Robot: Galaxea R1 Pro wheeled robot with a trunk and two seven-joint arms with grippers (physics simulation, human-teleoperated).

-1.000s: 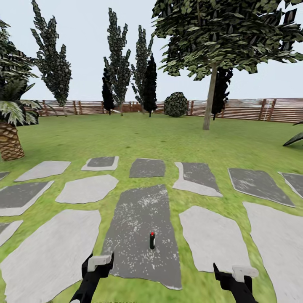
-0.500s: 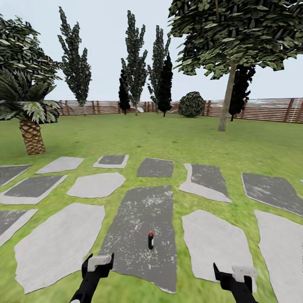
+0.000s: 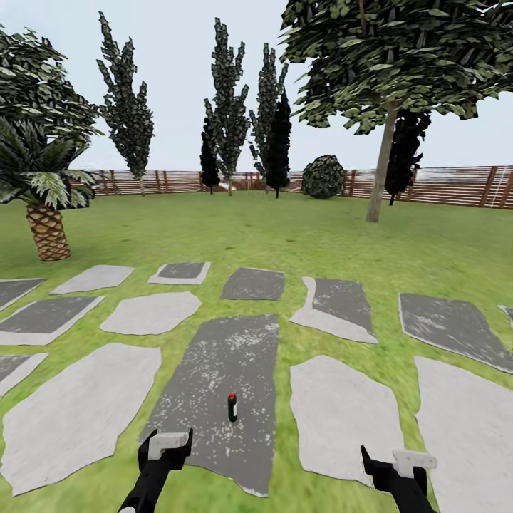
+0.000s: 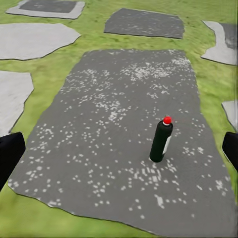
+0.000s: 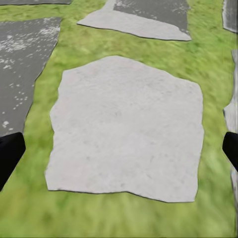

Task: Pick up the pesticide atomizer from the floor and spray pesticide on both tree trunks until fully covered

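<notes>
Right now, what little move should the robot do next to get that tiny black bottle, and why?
Probably reach the left gripper forward and down toward the pesticide atomizer. It stands upright on a dark speckled paving stone, just ahead of that gripper and nearer to it than to the right gripper. The left fingers look spread wide apart and hold nothing.

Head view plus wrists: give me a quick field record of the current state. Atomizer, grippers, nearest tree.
atomizer: pesticide atomizer upright on a dark speckled paving slab, not on grass
left gripper: open, empty, short of the atomizer
right gripper: open, empty, over a pale slab
tree: tall tree trunk far ahead on the right, near the fence
other: palm at left
pesticide on trunk: too far to tell
</notes>
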